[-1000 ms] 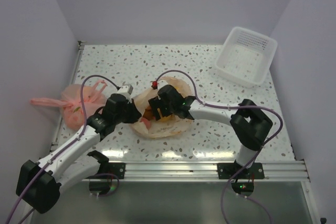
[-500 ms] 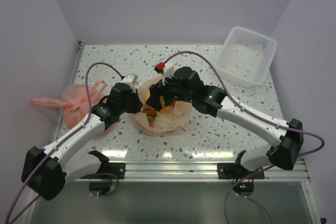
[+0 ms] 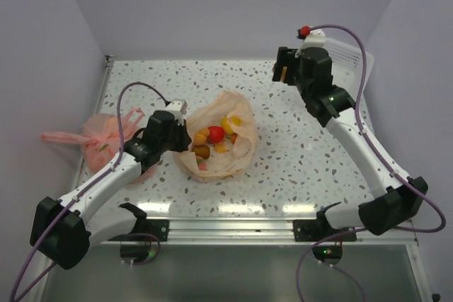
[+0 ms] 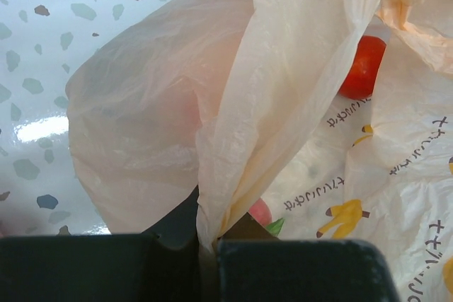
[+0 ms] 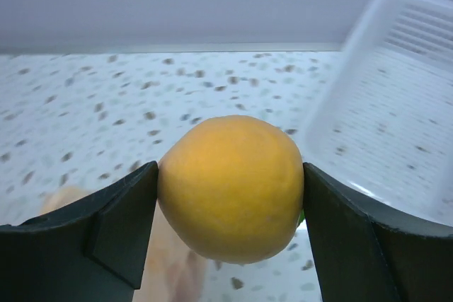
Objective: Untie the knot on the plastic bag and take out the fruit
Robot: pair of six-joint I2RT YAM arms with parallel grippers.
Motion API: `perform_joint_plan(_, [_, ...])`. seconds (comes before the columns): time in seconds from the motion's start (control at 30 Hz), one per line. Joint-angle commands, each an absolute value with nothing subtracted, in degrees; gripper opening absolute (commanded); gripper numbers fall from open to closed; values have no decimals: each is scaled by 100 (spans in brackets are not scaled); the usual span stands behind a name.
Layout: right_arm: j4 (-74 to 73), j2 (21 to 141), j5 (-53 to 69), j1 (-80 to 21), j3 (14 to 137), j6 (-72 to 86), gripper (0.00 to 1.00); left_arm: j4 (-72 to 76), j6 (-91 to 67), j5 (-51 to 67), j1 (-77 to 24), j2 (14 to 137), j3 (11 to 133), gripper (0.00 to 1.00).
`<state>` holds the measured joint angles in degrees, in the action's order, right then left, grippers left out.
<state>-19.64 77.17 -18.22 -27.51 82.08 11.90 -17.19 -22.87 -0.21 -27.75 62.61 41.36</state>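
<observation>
Peach-orange plastic bag [image 3: 239, 112] lies open in the middle of the table [image 3: 297, 157], fruit showing inside.
Left pincer [image 4: 205, 247] is clenched on a fold of the bag's left rim, with a small red fruit [image 4: 362, 67] inside, beyond it. Right pincer [image 3: 282, 73] hangs raised over the table's far right, grasping a round yellow-orange fruit [image 5: 230, 187] beside the white basket [image 5: 396, 104].

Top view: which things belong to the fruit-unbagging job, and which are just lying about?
Job: plastic bag, open, its edge pinched in the left gripper; fruit inside it; yellow-orange fruit clamped in the right gripper.
Lying about: pink bag; white basket, possibly the drop-off.
</observation>
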Motion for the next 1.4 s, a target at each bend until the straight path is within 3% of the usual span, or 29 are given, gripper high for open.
perform_joint_plan(0.0, [-2092,8233,-2795,-1710,8481,1449,0,-1249,-2056,88,-2716,6039,4131,0])
perform_joint_plan(0.17, [-2004,9349,-2462,-590,8998,2020,0,-1239,-2039,281,-2611,6003,4113,0])
perform_joint_plan(0.3, [-2065,10369,-2259,-133,9588,2302,9,-1169,-2039,430,-2426,5994,4061,0])
perform_joint_plan(0.4, [-2258,10968,-2241,-53,10045,2434,43,-1160,-2030,597,-2277,6029,4061,0])
perform_joint_plan(0.43, [-2320,11091,-2250,-44,10150,2469,72,-1134,-2039,685,-2242,6047,4061,0])
perform_joint_plan(0.53, [-2469,11267,-2189,-44,10406,2496,99,-1108,-2048,773,-2162,6029,4034,0])
perform_joint_plan(0.77, [-2443,10574,-1689,-114,10082,2260,99,-1090,-2048,844,-2127,6029,4017,0])
perform_joint_plan(0.97, [-2593,9485,-811,-754,9643,1663,99,-1090,-2048,861,-2118,6047,3999,0])
perform_joint_plan(1.37, [-2812,8288,-466,-4410,8746,1002,98,-1107,-2013,765,-2118,5985,3920,0])
